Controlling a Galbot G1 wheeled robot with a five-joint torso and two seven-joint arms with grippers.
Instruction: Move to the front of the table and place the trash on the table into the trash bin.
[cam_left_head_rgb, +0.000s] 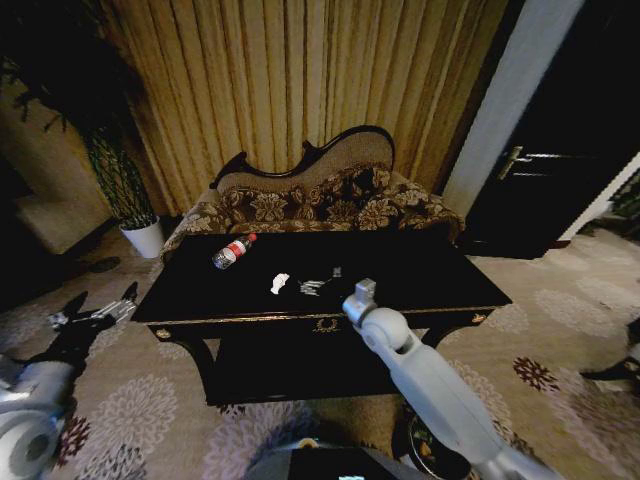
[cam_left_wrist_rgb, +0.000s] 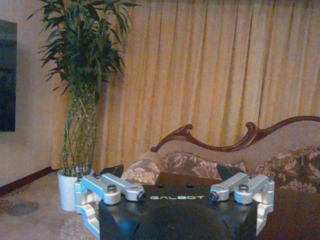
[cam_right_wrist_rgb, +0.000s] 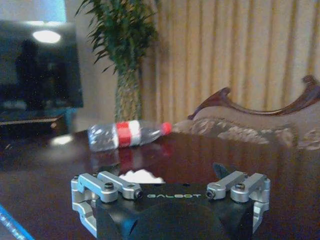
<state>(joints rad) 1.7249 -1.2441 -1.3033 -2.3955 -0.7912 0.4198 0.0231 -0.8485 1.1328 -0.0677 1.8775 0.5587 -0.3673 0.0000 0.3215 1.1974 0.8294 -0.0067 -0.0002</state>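
Note:
The black glossy table (cam_left_head_rgb: 420, 272) with gold trim stands in front of me. A clear plastic bottle (cam_left_head_rgb: 233, 251) with a red cap lies on its far left part, also seen as the bottle (cam_right_wrist_rgb: 127, 135) in the right wrist view. A white crumpled scrap (cam_left_head_rgb: 280, 283) lies near the table's middle. My right gripper (cam_left_head_rgb: 322, 281) hovers low over the table just right of that scrap, open, and the scrap (cam_right_wrist_rgb: 141, 176) lies right before its jaws. My left gripper (cam_left_head_rgb: 95, 315) hangs open and empty off the table's left end. A dark round rim (cam_left_head_rgb: 425, 447), possibly the trash bin, shows on the floor under my right arm.
A patterned brown sofa (cam_left_head_rgb: 320, 205) backs the table, with gold curtains behind. A tall plant in a white pot (cam_left_head_rgb: 146, 238) stands at the far left. A dark door (cam_left_head_rgb: 540, 170) is at the right. Patterned carpet runs around the table.

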